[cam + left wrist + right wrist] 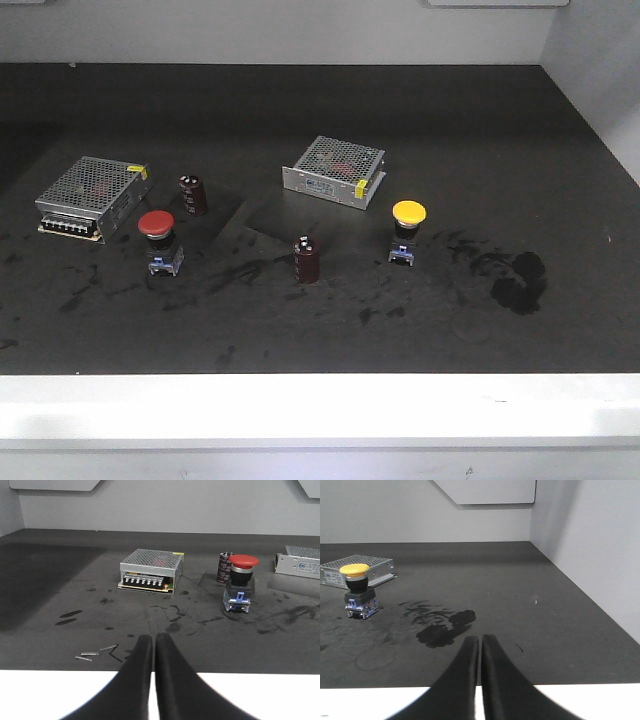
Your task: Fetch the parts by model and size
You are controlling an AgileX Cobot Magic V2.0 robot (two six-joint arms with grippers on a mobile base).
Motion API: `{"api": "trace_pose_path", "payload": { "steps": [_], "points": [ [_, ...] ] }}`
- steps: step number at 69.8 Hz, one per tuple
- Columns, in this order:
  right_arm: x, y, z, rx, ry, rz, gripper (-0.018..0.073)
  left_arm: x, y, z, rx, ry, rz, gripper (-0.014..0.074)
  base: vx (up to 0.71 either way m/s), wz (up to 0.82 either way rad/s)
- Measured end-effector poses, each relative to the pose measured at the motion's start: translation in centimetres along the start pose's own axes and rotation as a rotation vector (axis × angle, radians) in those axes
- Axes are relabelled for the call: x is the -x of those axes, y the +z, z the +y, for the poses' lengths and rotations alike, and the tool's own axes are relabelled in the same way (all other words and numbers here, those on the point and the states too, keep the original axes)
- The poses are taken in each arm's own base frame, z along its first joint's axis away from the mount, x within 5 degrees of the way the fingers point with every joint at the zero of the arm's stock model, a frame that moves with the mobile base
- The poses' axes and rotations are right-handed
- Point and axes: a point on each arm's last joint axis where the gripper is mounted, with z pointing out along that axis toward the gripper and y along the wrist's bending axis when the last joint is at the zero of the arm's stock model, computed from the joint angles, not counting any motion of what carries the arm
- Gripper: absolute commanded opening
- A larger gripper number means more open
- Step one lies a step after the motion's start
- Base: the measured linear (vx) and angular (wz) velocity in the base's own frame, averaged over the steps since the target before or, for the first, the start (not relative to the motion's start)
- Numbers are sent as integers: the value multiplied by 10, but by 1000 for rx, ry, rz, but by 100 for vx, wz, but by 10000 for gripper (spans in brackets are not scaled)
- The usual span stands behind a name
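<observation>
Left wrist view: the red button (243, 582) stands ahead of the left tool (153, 639) and off to its right, well apart from it.
Right wrist view: the yellow button (356, 591) stands ahead of the right tool (479, 640) and far off to its left, well apart from it.
Left tool: fingers pressed together, nothing between them.
Right tool: fingers pressed together, holding nothing.
Front view: red button left of middle and yellow button right of middle, well apart, with a dark cylinder (306, 258) between them.
Neighbours: a second cylinder (193, 194) just behind the red button; a large mesh box (92, 195) to that button's left; a small mesh box (335, 170) behind and left of the yellow button.
Surface: the surface (560, 150) is black and matt, smeared with dark stains; the heaviest blot (515, 280) lies right of the yellow button; a few thin shiny marks (95, 654) lie left of the left tool; the near edge is pale.
Room: a grey back wall (395, 515) and a grey side wall (590, 540) on the right.
Orientation: both buttons upright, long axis vertical, cap on top, black body below it, blue-grey base on the surface.
</observation>
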Motion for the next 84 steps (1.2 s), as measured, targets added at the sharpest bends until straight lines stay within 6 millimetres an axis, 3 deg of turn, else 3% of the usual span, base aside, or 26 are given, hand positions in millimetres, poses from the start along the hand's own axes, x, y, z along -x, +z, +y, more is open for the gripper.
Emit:
{"api": "trace_pose_path", "payload": {
  "steps": [45, 58, 66, 72, 78, 84],
  "points": [
    [0, 0, 0, 0, 0, 0, -2, 3, 0, 0, 0, 0, -32, -6, 0, 0],
    [7, 0, 1, 10, 0, -79, -2, 12, -1, 0, -1, -33, -130, -6, 0, 0],
    [17, -2, 2, 22, 0, -186, -2, 27, -4, 0, -8, -76, -266, -6, 0, 0],
    [25, -3, 3, 29, -1, -253, -2, 49, -10, 0, -13, -86, -373, -6, 0, 0],
    [45, -9, 2, 29, -1, -316, -2, 80, -22, 1, -17, -89, -468, -6, 0, 0],
    [80, -20, 2, 28, -1, -418, -2, 116, -36, 1, -20, -89, -539, -6, 0, 0]
  ]
}}
